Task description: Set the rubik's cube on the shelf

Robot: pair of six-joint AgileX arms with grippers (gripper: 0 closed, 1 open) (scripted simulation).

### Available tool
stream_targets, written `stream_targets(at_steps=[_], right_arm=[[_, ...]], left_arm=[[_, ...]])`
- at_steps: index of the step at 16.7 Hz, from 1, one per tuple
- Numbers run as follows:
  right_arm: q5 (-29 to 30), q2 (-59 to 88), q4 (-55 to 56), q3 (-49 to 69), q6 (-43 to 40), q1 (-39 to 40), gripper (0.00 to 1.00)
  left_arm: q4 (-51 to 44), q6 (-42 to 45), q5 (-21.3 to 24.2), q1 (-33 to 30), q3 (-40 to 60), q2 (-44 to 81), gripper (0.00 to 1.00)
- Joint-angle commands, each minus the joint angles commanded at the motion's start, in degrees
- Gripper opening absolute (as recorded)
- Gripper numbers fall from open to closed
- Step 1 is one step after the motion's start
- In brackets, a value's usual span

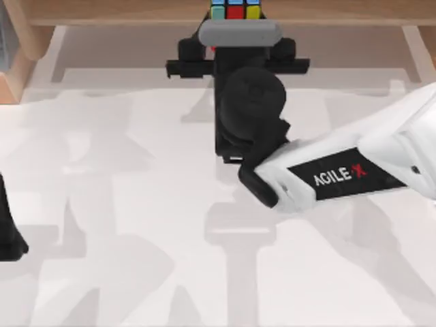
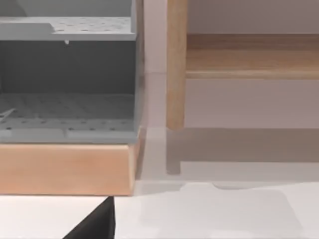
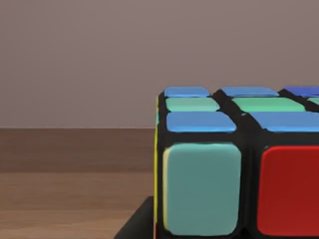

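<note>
One rubik's cube (image 1: 236, 9) held at shelf (image 1: 136, 12) | right tool (image 1: 235, 41) at cube

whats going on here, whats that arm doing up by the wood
The right arm reaches across the white table to the shelf at the top view's far edge, its claw at the rubik's cube. The right wrist view shows the cube close up over the wooden board. The left arm sits parked at the table's left edge.
</note>
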Motion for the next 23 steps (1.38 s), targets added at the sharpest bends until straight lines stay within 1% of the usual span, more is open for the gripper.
stream_targets(at_steps=[3, 11, 17, 23], right_arm=[[-1.68, 1.28, -3.02, 4.92, 0.43, -1.4, 0.0], [-6.65, 10.66, -13.85, 24.0, 1.6, -7.28, 0.0], [-7.02, 12.09, -14.74, 25.77, 1.68, -7.75, 0.0], [-7.02, 12.09, -14.74, 25.77, 1.68, -7.75, 0.45]], left_arm=[[0.0, 0.0, 0.0, 0.0, 0.0, 0.0, 1.0], [0.0, 0.0, 0.0, 0.0, 0.0, 0.0, 1.0], [0.0, 0.0, 0.0, 0.0, 0.0, 0.0, 1.0], [0.0, 0.0, 0.0, 0.0, 0.0, 0.0, 1.0]])
